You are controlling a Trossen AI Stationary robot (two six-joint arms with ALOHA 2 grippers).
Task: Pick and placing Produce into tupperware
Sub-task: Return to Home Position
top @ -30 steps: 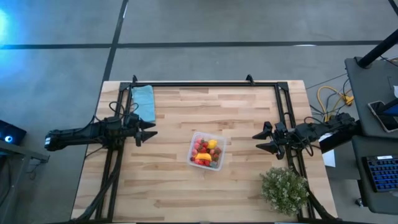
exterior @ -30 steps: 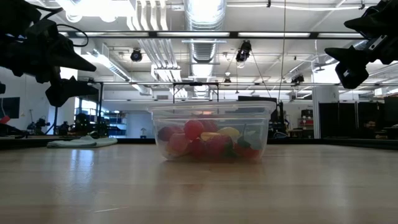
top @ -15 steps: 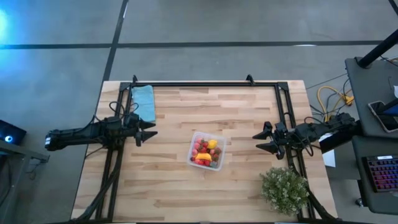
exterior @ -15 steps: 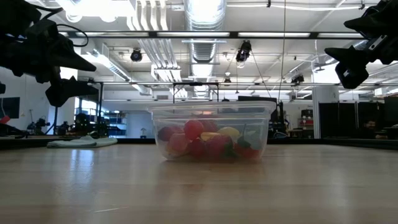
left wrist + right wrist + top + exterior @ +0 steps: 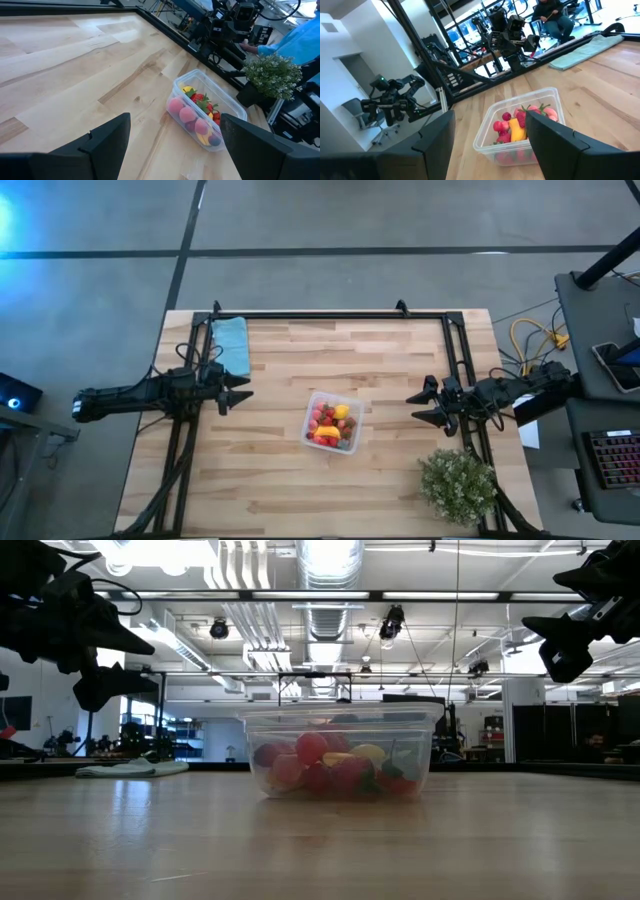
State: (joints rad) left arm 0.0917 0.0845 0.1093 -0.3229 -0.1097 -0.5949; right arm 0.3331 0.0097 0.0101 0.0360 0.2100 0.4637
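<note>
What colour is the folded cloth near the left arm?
The cloth is teal; clearest in the high view.

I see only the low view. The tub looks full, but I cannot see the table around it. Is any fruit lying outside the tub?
Observer: No. In the high view, every piece of fruit I can see lies inside the tub.
Operator: Is anything standing near the right arm?
Observer: Yes. A potted plant stands at the table corner on that side, close to the right gripper but apart from it.
Operator: And where is the left gripper?
Observer: The left gripper hangs open to the tub's left, with bare table between them.
</note>
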